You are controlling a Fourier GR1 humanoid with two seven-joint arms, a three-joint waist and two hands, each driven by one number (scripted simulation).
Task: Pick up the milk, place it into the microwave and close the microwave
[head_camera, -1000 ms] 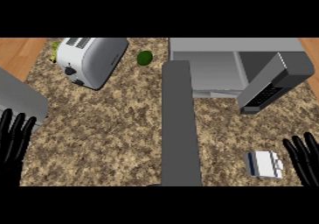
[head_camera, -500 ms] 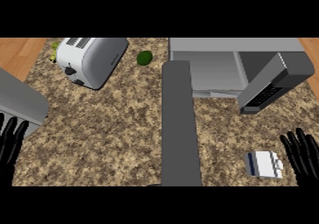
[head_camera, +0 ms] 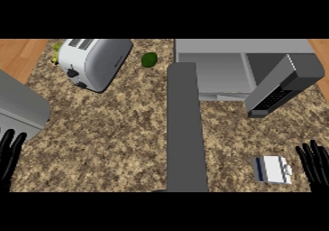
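A small white milk carton (head_camera: 272,169) lies on the speckled counter (head_camera: 120,131) at the lower right. My right hand (head_camera: 317,168) is just to its right, fingers straight and pointing up, not touching it. At the top right stands the grey microwave (head_camera: 226,67) with its door (head_camera: 281,85) swung open toward me. My left hand (head_camera: 6,158) rests at the lower left edge, fingers straight and holding nothing.
A silver toaster (head_camera: 92,61) sits at the top left with a green lime (head_camera: 149,59) beside it. A long dark grey bar (head_camera: 185,131) runs down the middle of the counter. A grey slab (head_camera: 14,106) juts in at the left.
Both hands have slid lower and outward toward the view's bottom corners. The milk carton and microwave door stay where they were.
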